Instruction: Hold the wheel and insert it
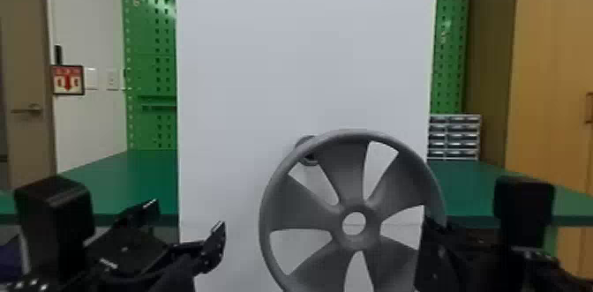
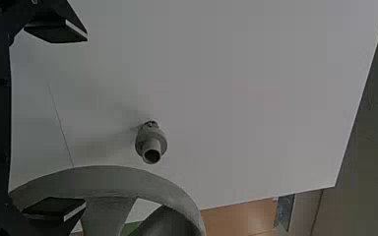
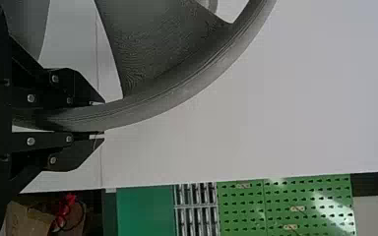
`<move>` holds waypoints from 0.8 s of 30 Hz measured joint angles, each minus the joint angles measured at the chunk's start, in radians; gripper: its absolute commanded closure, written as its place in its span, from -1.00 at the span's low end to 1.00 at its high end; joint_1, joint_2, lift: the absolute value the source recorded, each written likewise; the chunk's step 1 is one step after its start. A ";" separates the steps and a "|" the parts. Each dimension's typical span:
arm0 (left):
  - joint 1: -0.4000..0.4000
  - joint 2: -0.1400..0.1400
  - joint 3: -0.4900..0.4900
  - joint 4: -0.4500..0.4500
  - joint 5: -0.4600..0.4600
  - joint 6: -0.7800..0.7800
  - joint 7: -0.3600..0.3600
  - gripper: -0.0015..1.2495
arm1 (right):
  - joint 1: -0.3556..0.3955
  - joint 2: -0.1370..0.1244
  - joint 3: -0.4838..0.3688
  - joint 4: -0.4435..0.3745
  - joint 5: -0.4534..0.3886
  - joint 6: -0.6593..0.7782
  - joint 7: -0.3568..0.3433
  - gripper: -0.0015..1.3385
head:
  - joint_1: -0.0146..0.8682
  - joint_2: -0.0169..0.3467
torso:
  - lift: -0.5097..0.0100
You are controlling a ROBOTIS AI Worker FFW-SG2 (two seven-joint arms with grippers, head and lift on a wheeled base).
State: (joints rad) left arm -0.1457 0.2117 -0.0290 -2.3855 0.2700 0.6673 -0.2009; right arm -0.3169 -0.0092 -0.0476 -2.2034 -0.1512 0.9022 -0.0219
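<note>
One wheel [image 1: 309, 214], grey, with broad spokes radiating from a hub with a round central hole; held upright, its face toward the head camera, in front of the white panel [image 1: 304, 61], lower part of the head view, right of the middle. One right gripper [image 1: 430, 242], black, closed on the wheel's rim at the robot's right side; the right wrist view gives the flat fingers [image 3: 74, 88] on either side of the rim. One left gripper [image 1: 187, 231], black, empty, its two fingers spread wide, set at the robot's left, apart from the wheel. One peg [image 2: 151, 145], grey, stepped, with a hollow round end, projecting from the panel; in the head view it lies behind the wheel's upper left rim, partly visible through an opening between spokes, well off the hub hole. Behind the panel: one green table [image 1: 114, 181], extending to both sides; one green pegboard [image 1: 150, 48], appearing at either side of the panel; one small-drawer cabinet [image 1: 454, 136], at the table's right; one tall wooden cabinet [image 1: 551, 70], far right. At far left: one door [image 1: 26, 70] with a lever handle, and one red-and-white sign [image 1: 68, 80] on the wall. Right wrist view, additionally: one piece of cardboard [image 3: 27, 221], beside a red item [image 3: 64, 211].
</note>
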 measured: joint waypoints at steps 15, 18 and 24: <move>-0.002 0.000 -0.005 0.004 -0.002 0.000 0.000 -0.84 | -0.082 0.000 0.015 -0.001 0.028 0.070 -0.001 0.81 | -0.75 -0.82 | -0.74; -0.004 0.000 -0.007 0.006 -0.003 0.000 0.000 -0.84 | -0.096 0.000 0.020 -0.001 0.035 0.081 -0.001 0.81 | -0.75 -0.82 | -0.74; -0.005 0.001 -0.010 0.010 -0.003 0.000 0.000 -0.84 | -0.121 -0.002 0.027 0.000 0.041 0.102 -0.001 0.81 | -0.75 -0.82 | -0.74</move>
State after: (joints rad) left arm -0.1503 0.2130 -0.0389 -2.3760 0.2669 0.6673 -0.2009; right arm -0.4379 -0.0115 -0.0210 -2.2038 -0.1101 1.0041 -0.0229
